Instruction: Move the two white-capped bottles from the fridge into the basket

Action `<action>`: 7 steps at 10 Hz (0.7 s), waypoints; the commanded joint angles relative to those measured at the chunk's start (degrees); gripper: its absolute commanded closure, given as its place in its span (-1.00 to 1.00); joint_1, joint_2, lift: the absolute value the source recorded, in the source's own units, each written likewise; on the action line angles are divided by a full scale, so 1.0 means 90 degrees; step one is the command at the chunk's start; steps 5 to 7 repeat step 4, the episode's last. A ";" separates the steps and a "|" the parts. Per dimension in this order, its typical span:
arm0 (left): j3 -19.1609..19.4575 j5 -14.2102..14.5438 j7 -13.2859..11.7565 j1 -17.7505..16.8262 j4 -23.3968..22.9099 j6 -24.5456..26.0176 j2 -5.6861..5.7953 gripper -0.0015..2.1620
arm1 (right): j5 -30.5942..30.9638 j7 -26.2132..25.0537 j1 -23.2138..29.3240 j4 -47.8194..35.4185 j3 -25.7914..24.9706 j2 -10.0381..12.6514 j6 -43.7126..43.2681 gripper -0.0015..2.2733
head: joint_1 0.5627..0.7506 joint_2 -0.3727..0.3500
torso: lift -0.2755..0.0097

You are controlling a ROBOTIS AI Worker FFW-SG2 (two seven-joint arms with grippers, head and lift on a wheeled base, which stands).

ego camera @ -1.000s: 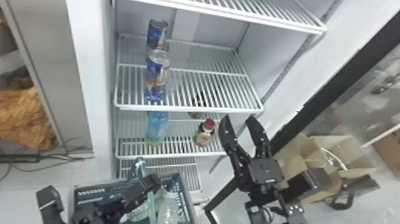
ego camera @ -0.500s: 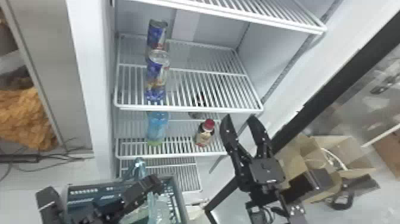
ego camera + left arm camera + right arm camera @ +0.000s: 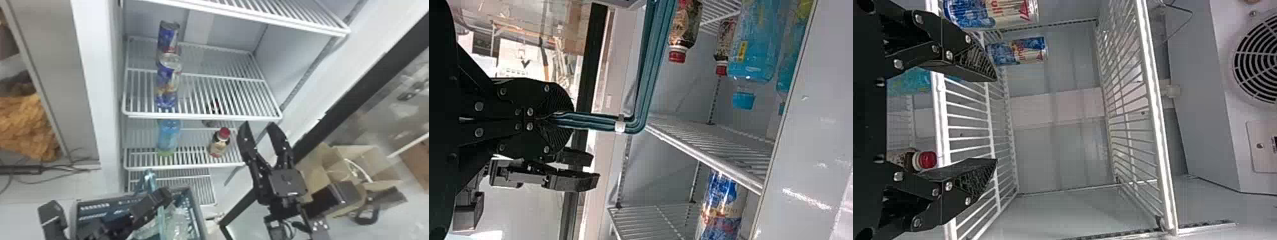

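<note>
Head view, nearest first: down low on the left, the basket [image 3: 198, 217], with clear bottles [image 3: 175, 226] inside, too hazy for a count or a cap colour. Over to the left wrist view: pinching the teal handle [image 3: 646, 80] with the left gripper [image 3: 560, 119]. Back to the head view and deeper: up to the right gripper [image 3: 258, 126], spread wide around nothing. Beyond that, on the lower shelf [image 3: 185, 166] of the fridge [image 3: 284, 54]: a red-capped bottle [image 3: 220, 143] and a blue bottle [image 3: 168, 137], neither wanted. Farther up, 2 cans [image 3: 167, 84]. So, progress: probably 2 of 2 across, judging by the basket, but not provable from here. Left to do, most likely: confirm the count, then ease the basket clear without snagging the shelf.
</note>
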 commanded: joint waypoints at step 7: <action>-0.0004 0.0005 -0.0010 0.0002 0.0000 -0.0001 0.0010 0.10 | 0.0000 -0.0022 0.0027 -0.0016 0.0000 0.0007 -0.0002 -0.54 | 0.41 -0.94 | 0.93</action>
